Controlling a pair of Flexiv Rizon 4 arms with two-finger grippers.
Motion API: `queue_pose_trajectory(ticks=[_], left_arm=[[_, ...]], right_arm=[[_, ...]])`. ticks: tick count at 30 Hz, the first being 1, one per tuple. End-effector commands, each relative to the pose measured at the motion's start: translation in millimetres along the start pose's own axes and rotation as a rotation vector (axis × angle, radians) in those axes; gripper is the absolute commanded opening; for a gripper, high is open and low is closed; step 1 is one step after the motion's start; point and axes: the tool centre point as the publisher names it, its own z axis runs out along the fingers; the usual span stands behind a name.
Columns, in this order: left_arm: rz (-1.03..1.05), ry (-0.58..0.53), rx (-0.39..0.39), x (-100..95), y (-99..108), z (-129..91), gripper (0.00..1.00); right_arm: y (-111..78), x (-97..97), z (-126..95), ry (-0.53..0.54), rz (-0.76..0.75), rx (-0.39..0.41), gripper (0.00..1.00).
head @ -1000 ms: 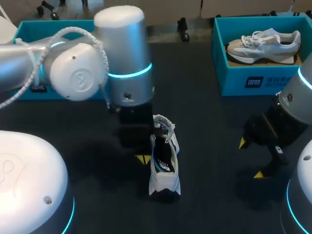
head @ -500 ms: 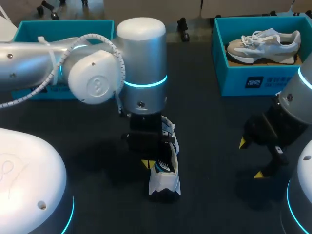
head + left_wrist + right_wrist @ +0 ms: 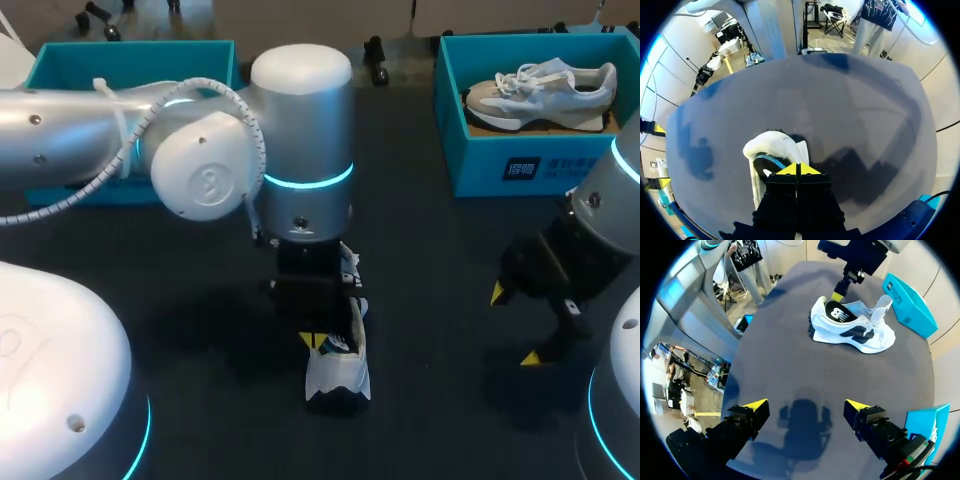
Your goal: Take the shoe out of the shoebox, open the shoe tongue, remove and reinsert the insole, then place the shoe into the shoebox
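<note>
**Left gripper closed at the shoe's opening, right gripper open and aside**

The shoe is seen standing upright on its sole near the middle of the dark table, outside both boxes, with its heel turned toward the robot. It is white with dark side markings. Its tongue is raised at the laced end. The dark insole can be seen lying inside the heel part of the opening.

The left gripper is held pointing down at a slight tilt over the shoe. In the head view the far half of the shoe is covered by the left arm's wrist. In the left wrist view the two fingers are shown pressed together, tip to tip, and nothing is seen between them. In the right wrist view the tips are placed at the rim of the opening, close to the heel.

The right gripper is held above bare table at the right, well apart from the shoe. Its fingers are spread wide and nothing is held between them.

The shoebox, blue and open, is set at the far left of the table and is partly hidden behind the left arm. A second box of the same colour is set at the far right. A grey shoe with white laces lies inside it.
</note>
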Motion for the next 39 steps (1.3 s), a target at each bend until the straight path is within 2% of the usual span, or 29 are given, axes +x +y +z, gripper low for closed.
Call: queue_pose_trajectory(ticks=[1, 8, 13, 19, 31, 39], left_arm=[[-0.008, 0.006, 0.007, -7.1, 7.3, 9.9, 0.0], [-0.021, 0.004, 0.019, -9.2, 11.2, 15.3, 0.0], [-0.017, -0.011, 0.03, -8.6, 9.7, 4.5, 0.0], [-0.018, -0.012, 0.03, -10.2, 10.9, 3.2, 0.0], [-0.054, 0.044, 0.025, -13.5, 21.2, 39.4, 0.0], [-0.045, 0.034, 0.047, -10.1, 16.7, 35.1, 0.0]], right_arm=[[-0.7, 1.3, 1.1, -0.003, -0.001, 0.0, 1.0], [-0.7, 1.3, 1.1, -0.003, -0.001, 0.0, 1.0], [-0.7, 1.3, 1.1, -0.003, -0.001, 0.0, 1.0], [-0.7, 1.3, 1.1, -0.003, -0.001, 0.0, 1.0], [-0.7, 1.3, 1.1, -0.003, -0.001, 0.0, 1.0], [-0.7, 1.3, 1.1, -0.003, -0.001, 0.0, 1.0]])
